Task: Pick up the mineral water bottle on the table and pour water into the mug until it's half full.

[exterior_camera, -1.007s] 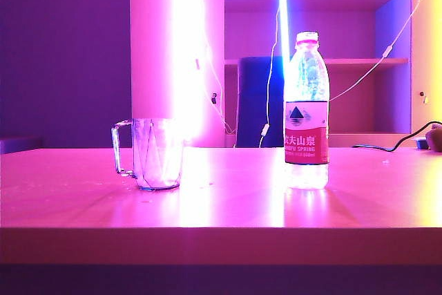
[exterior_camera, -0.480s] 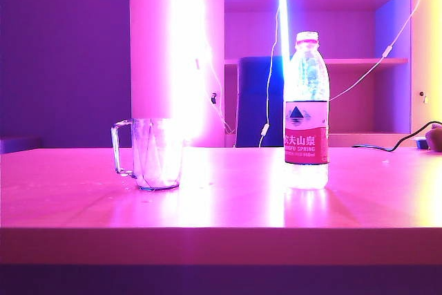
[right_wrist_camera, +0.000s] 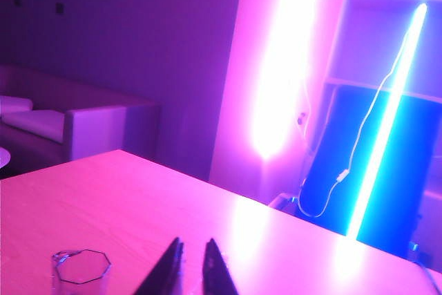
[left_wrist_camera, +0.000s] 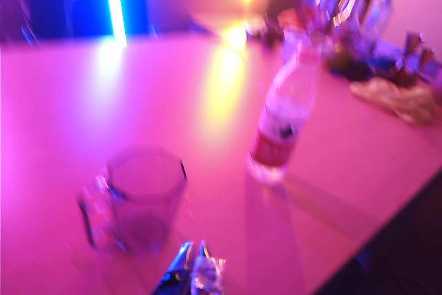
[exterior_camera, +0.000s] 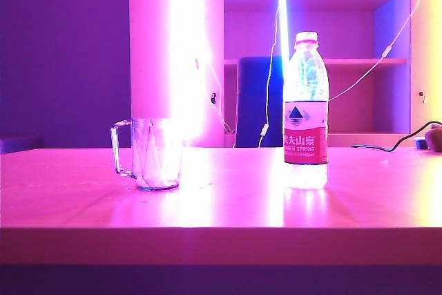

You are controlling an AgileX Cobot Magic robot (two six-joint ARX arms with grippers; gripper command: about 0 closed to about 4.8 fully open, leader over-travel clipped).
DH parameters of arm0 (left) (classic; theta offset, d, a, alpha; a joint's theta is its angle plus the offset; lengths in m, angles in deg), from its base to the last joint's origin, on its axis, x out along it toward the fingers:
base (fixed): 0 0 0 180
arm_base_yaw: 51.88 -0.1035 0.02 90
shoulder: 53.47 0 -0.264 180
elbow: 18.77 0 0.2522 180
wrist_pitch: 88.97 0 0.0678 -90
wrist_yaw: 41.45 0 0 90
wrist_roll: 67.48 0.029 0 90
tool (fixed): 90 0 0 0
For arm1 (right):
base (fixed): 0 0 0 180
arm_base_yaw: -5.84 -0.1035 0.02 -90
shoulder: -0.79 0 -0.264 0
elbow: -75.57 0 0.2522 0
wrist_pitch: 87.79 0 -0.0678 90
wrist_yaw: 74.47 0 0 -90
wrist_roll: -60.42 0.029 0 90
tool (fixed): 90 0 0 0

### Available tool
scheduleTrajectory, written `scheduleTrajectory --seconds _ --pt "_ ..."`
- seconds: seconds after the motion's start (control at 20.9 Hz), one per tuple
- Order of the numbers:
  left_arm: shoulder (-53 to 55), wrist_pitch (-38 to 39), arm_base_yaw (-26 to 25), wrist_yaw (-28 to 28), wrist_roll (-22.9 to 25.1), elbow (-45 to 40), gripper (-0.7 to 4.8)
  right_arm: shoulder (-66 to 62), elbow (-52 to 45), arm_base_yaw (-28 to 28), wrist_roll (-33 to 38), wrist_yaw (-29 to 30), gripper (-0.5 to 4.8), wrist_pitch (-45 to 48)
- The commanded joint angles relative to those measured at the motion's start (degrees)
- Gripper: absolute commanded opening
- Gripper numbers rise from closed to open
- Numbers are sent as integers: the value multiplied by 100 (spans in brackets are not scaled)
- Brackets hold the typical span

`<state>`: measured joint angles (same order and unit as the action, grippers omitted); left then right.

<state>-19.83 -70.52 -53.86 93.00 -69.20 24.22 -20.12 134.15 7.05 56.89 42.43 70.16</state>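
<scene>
The mineral water bottle point(exterior_camera: 306, 112) stood upright on the counter point(exterior_camera: 228, 205), well right of the mug point(exterior_camera: 155, 153); right tool point(right_wrist_camera: 191, 262) nearly closed, left tool point(left_wrist_camera: 193, 271) unclear; no grasp on the bottle

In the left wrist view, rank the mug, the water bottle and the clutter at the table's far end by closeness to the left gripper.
1. mug, just beside the left gripper.
2. mineral water bottle, mid-table.
3. clutter, far table end.
</scene>
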Motion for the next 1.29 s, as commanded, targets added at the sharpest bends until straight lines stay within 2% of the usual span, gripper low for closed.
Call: scheduleTrajectory --seconds 0.05,0.14,0.19,0.24,0.29,0.43,0.53,0.62,0.67,0.72,0.77,1.01,1.29 --pt "538 -11 2 92 22 24 -5 -957 -592 -70 758 -24 110 1408" --pt "629 -4 -2 68 22 24 -5 -1534 -1058 -142 1349 -149 117 2382" --pt "640 -4 -7 31 22 22 -5 -2065 -1526 -258 1447 -396 118 3311" --pt "640 -7 -7 26 24 22 -5 -2361 -1781 -352 1447 -542 118 3801" --pt "640 0 -7 15 22 22 -5 -2881 -2157 -533 1423 -791 147 4564" --pt "640 15 -4 46 -59 22 -5 -4347 -2677 -907 822 -1054 336 5930" --pt "627 144 -4 61 -295 22 -5 -5110 -2673 -1132 365 -1163 391 6419" --pt "632 413 2 59 -321 20 -5 -6109 -2669 -1333 111 -1305 461 7552" --pt "632 566 -4 57 -321 20 -5 -6723 -2636 -1416 114 -1307 479 8293" --pt "632 671 -11 52 -321 20 -5 -7084 -2592 -1469 114 -1360 479 8642" --pt "632 774 -7 57 -321 20 -5 -7407 -2518 -1506 114 -1397 479 8889" --pt "638 868 -4 13 -284 20 -5 -8454 -1700 -1534 144 -1440 479 8878" --pt "640 846 -4 -149 -280 20 -5 -9073 -629 -1615 514 -1373 479 8432"
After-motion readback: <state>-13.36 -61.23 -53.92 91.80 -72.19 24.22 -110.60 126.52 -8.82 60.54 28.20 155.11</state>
